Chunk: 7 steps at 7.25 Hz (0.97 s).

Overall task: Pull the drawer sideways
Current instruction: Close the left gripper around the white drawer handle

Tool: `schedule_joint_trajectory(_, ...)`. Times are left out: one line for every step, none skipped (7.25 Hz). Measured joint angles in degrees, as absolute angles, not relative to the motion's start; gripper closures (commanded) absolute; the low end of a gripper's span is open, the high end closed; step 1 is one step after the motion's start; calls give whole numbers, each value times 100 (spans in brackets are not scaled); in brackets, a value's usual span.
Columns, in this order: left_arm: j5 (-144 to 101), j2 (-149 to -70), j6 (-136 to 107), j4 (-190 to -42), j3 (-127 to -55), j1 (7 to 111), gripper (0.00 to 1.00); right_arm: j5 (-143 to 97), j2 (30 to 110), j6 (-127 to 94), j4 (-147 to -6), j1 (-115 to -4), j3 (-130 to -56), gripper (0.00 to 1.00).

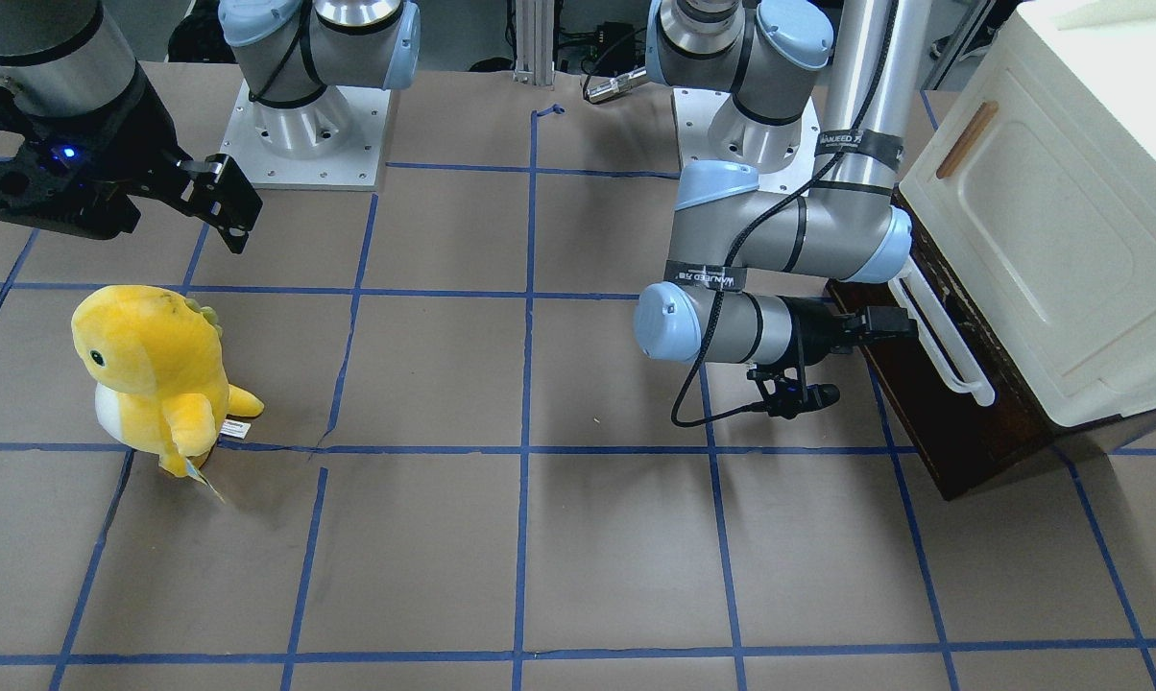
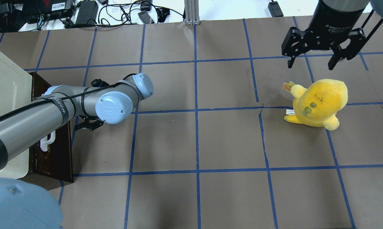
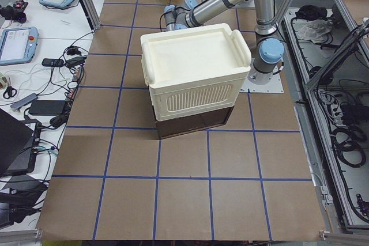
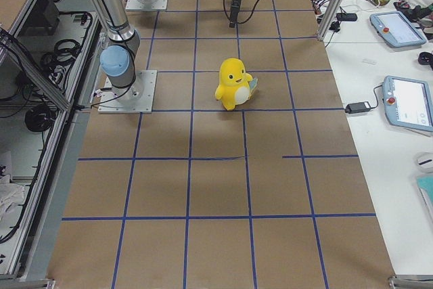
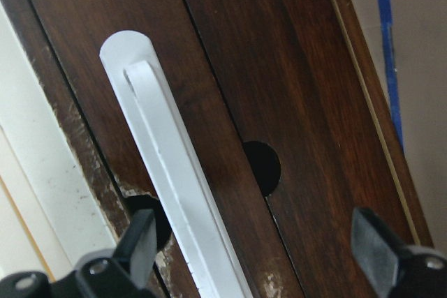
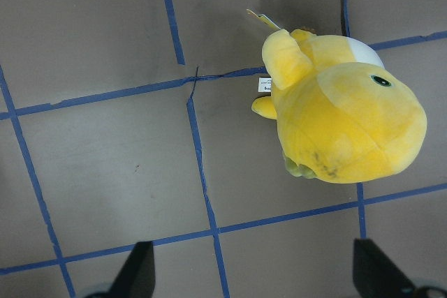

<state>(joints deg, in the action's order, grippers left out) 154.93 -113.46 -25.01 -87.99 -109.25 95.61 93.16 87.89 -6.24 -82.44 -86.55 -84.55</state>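
Note:
The drawer [image 1: 962,422] has a dark brown wooden front and a long white bar handle [image 1: 941,338]. It sits shut under the cream-white cabinet [image 1: 1048,221]. My left gripper [image 1: 890,324] points at the drawer front, right at the handle. In the left wrist view the handle [image 5: 174,179] runs between the two open fingertips [image 5: 136,246], with the dark front [image 5: 279,88] close behind. My left gripper [image 5: 255,252] is open just short of the handle. My right gripper [image 2: 315,58] is open and empty, hanging above the table far from the drawer.
A yellow plush toy [image 1: 156,369] stands on the brown paper table below my right gripper; it also shows in the right wrist view [image 6: 342,109]. Blue tape lines [image 1: 528,384] grid the table. The cabinet door has a small wooden handle [image 1: 967,139].

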Motion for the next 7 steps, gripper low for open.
schedule_joint_trajectory(15542, -11340, -2548, -8838, -10917, 9459, 16, 9316, 8789, -624, -8244, -8656, -8455, 0)
schedule_joint_trajectory(15577, -11327, -2578, -8874, -10914, 9410, 36, 9316, 8789, -624, -8244, -8657, -8455, 0)
schedule_joint_trajectory(15594, -11311, -2631, -8929, -10916, 9391, 49, 9316, 8789, -624, -8244, -8657, -8455, 0)
schedule_joint_trajectory(15603, -11293, -2711, -9028, -10915, 9389, 51, 9317, 8789, -624, -8243, -8656, -8455, 0)
schedule_joint_trajectory(15627, -11280, -2775, -9121, -10912, 9387, 55, 9316, 8789, -624, -8241, -8653, -8455, 0)
schedule_joint_trajectory(15674, -11282, -2831, -9191, -10906, 9387, 56, 9316, 8789, -624, -8242, -8652, -8455, 0)
schedule_joint_trajectory(15749, -11296, -2906, -9264, -10904, 9387, 59, 9317, 8789, -624, -8243, -8652, -8455, 0)
